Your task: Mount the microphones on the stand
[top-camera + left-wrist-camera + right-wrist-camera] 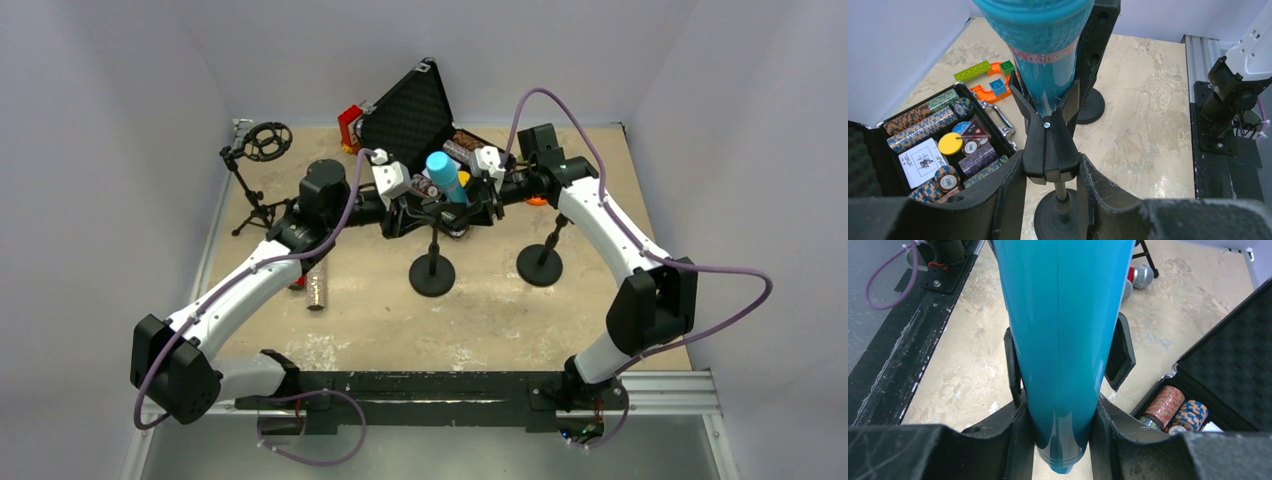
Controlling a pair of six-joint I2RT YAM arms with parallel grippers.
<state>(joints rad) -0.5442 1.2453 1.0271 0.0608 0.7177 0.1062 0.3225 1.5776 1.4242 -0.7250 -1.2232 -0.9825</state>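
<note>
The light blue microphone (446, 175) stands upright over the middle stand (432, 272), its handle sitting in the stand's black clip (1050, 150). My left gripper (428, 207) is shut on that clip (1050, 170), below the microphone (1048, 50). My right gripper (472, 200) is shut on the microphone's lower handle (1063, 365). The glittery silver microphone (317, 288) lies on the table by the left arm. The red one (299, 284) lies beside it, mostly hidden. Two grey mesh heads (1142, 276) show in the right wrist view.
A second round-base stand (540, 265) stands right of the middle one. A tripod stand with a ring mount (262, 143) is at the back left. An open black case (410, 115) with poker chips (938, 145) lies behind the grippers. An orange toy (998, 85) lies near it.
</note>
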